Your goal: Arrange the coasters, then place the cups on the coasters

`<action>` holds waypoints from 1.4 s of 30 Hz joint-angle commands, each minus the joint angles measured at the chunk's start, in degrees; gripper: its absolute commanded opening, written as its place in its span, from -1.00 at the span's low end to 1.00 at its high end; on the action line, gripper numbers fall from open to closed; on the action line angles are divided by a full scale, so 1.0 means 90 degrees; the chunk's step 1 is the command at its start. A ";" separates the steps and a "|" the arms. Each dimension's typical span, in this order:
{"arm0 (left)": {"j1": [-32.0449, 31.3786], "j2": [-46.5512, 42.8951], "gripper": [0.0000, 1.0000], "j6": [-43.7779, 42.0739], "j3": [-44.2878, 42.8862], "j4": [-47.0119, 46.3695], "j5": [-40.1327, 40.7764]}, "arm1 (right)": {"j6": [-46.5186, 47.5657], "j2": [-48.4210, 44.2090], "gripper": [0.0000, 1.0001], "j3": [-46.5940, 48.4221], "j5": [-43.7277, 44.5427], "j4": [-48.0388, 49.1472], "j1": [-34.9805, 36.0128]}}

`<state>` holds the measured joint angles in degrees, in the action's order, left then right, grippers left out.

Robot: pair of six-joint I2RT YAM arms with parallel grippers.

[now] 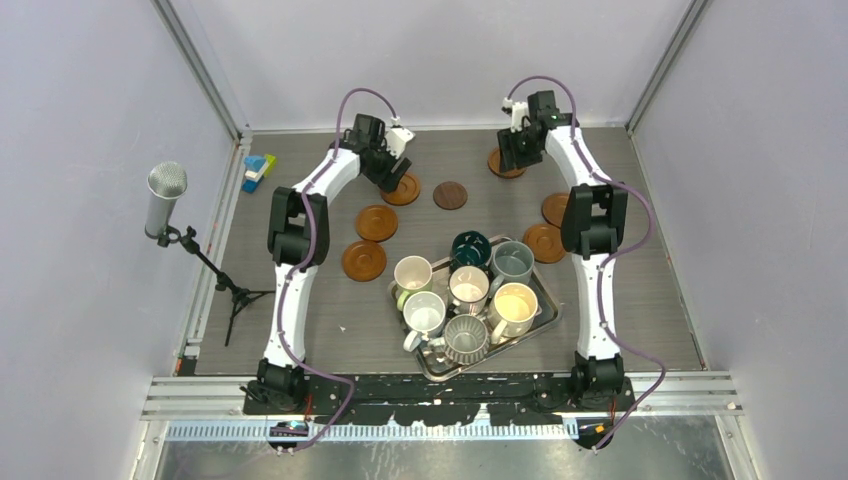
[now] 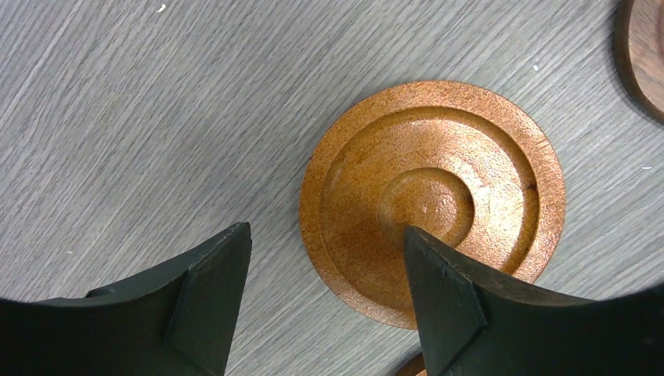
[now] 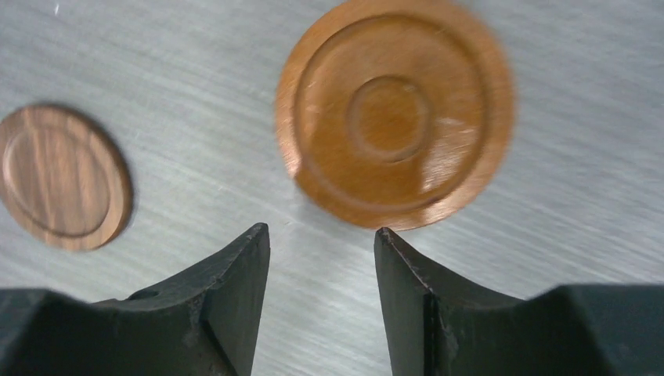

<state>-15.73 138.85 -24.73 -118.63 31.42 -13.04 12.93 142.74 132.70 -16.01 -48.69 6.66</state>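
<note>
Several orange-brown coasters lie on the grey table: three on the left, one of them (image 1: 402, 190) under my left gripper (image 1: 391, 179), and three on the right, one of them (image 1: 505, 164) by my right gripper (image 1: 517, 154). A dark brown coaster (image 1: 450, 195) sits between the two groups. In the left wrist view my gripper (image 2: 325, 231) is open, its right finger over the coaster (image 2: 432, 200). In the right wrist view my gripper (image 3: 321, 231) is open and empty, just short of a coaster (image 3: 395, 110). Several cups, among them a dark teal one (image 1: 469, 248), stand on the steel tray (image 1: 552, 303).
A microphone (image 1: 165, 198) on a tripod stands on the left of the table. Blue, green and yellow blocks (image 1: 258, 170) lie at the back left corner. Pale walls close in the table at the back and both sides.
</note>
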 commanded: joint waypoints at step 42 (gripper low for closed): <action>-0.1158 0.0510 0.72 0.0115 -0.1520 0.0150 -0.0412 | -0.0311 -0.0225 -0.27 -0.1024 0.0410 0.0447 0.0081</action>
<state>-24.45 140.59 -24.14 -129.99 34.96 -17.58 10.15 143.92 127.57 -10.37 -38.09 6.15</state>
